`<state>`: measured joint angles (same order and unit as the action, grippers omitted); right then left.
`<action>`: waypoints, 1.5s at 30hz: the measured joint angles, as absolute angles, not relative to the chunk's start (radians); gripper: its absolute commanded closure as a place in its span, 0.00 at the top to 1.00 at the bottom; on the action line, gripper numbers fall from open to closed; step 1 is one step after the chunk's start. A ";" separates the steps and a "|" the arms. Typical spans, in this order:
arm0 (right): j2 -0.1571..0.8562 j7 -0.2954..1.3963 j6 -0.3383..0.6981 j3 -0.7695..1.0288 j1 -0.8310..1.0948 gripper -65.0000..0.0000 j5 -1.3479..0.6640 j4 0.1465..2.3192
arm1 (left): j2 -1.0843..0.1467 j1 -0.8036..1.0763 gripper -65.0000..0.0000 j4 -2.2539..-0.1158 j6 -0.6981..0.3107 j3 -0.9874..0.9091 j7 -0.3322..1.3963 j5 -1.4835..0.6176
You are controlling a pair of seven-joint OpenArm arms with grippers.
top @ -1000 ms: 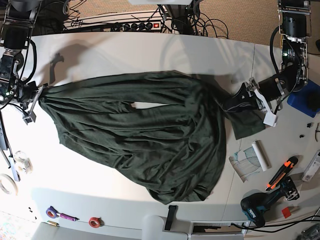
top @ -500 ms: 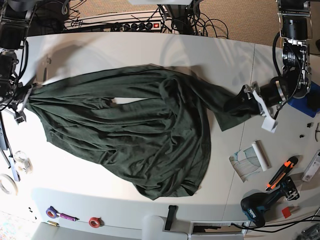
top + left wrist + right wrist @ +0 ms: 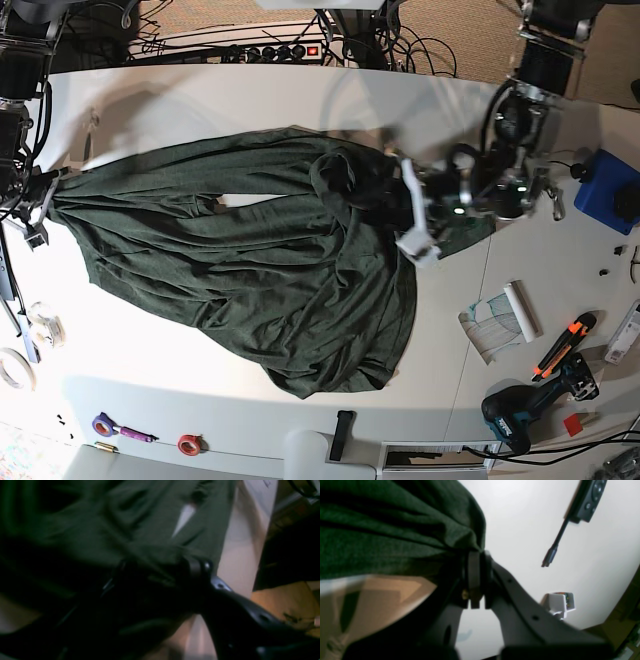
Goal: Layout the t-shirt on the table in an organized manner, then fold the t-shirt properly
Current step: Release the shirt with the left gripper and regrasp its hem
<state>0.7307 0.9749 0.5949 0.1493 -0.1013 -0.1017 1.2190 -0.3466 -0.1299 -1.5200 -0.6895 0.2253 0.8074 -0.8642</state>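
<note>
Base view: pinches t-shirt [image 3: 250, 260] at one side with right gripper [image 3: 42, 192], left gripper [image 3: 408, 205] part open at cloth, probably to stretch it flat; lies rumpled across mid table [image 3: 200, 100]

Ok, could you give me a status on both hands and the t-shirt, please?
Left hand part open at t-shirt. Right hand shut on its edge. Fabric bunched, not yet folded. Drill and cutter lie apart from it.
</note>
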 measured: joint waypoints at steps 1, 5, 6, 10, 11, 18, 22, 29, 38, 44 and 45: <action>0.731 0.974 0.595 0.149 -0.102 0.00 -0.102 1.219 | -0.338 -0.139 0.52 -1.520 -0.690 0.250 0.808 -0.820; 0.731 0.974 0.595 0.149 -0.102 0.00 -0.106 1.219 | -0.322 -0.167 0.56 -1.520 -0.690 0.372 0.806 -0.718; 0.731 0.975 0.595 0.149 -0.102 0.00 -0.116 1.219 | -0.321 -0.170 0.56 -1.520 -0.690 0.398 0.805 -0.719; 0.731 0.975 0.595 0.149 -0.099 0.00 -0.172 1.219 | -0.321 -0.174 0.56 -1.519 -0.685 0.440 0.741 -0.716; 0.731 0.975 0.595 0.149 -0.099 0.00 -0.178 1.219 | -0.321 -0.176 0.54 -1.519 -0.665 0.440 0.729 -0.716; 0.731 0.975 0.595 0.149 -0.099 0.00 -0.177 1.219 | -0.305 -0.187 0.00 -1.519 -0.671 0.429 0.711 -0.636; 0.731 0.976 0.595 0.149 -0.099 0.00 -0.177 1.219 | -0.305 -0.219 0.00 -1.519 -0.672 0.429 0.709 -0.593; 0.731 0.976 0.595 0.149 -0.099 0.00 -0.177 1.218 | -0.310 -0.333 0.00 -1.519 -0.595 0.369 0.702 -0.530; 0.731 0.976 0.595 0.149 -0.100 0.00 -0.176 1.218 | -0.382 -0.369 0.00 -1.520 -0.576 0.181 0.706 -0.469; 0.731 0.975 0.516 0.149 -0.099 0.00 -0.128 1.218 | -0.525 -0.349 0.00 -1.519 -0.573 0.165 0.708 -0.492; 0.731 0.975 0.516 0.149 -0.099 0.00 -0.128 1.218 | -0.545 -0.342 0.00 -1.519 -0.573 0.165 0.708 -0.511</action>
